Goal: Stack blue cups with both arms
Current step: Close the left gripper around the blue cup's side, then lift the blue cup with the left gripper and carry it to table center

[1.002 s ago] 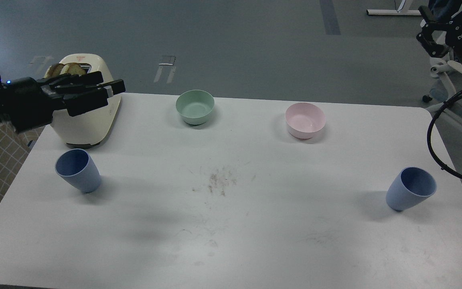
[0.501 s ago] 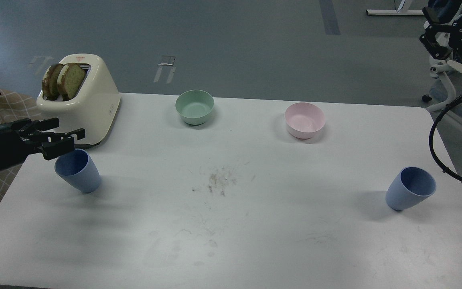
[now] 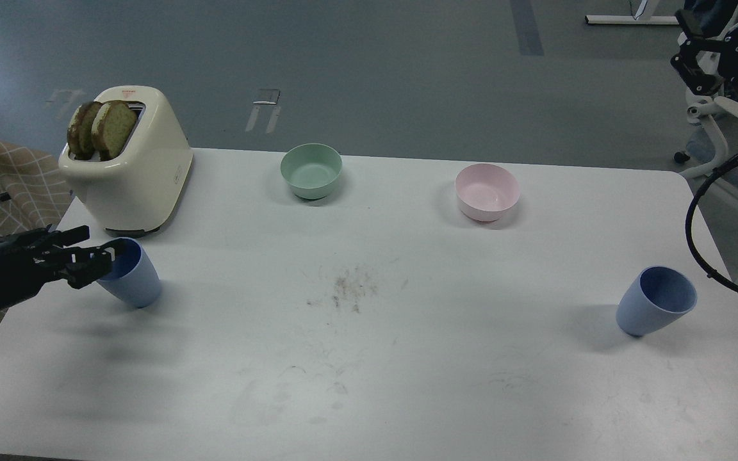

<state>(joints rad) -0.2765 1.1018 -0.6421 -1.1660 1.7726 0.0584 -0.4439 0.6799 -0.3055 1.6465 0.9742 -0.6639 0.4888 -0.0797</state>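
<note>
Two blue cups stand upright on the white table (image 3: 369, 358). The left cup (image 3: 133, 282) is near the left edge, in front of the toaster. The right cup (image 3: 657, 302) is near the right edge. My left gripper (image 3: 89, 251) comes in low from the left. It is open, with its fingertips at the left cup's rim, one finger (image 3: 97, 261) across the mouth and the other behind it. My right gripper (image 3: 687, 45) hangs high at the top right, off the table and far above the right cup. Its fingers stand apart and hold nothing.
A cream toaster (image 3: 132, 173) with two bread slices stands at the back left, just behind the left cup. A mint-green bowl (image 3: 311, 169) and a pale pink bowl (image 3: 487, 191) sit along the back edge. Scuff marks show mid-table. A black cable (image 3: 705, 243) loops at the right edge.
My left gripper has dropped from in front of the toaster down to the left cup's rim. The right gripper has barely moved. Both cups have stayed in place.
</note>
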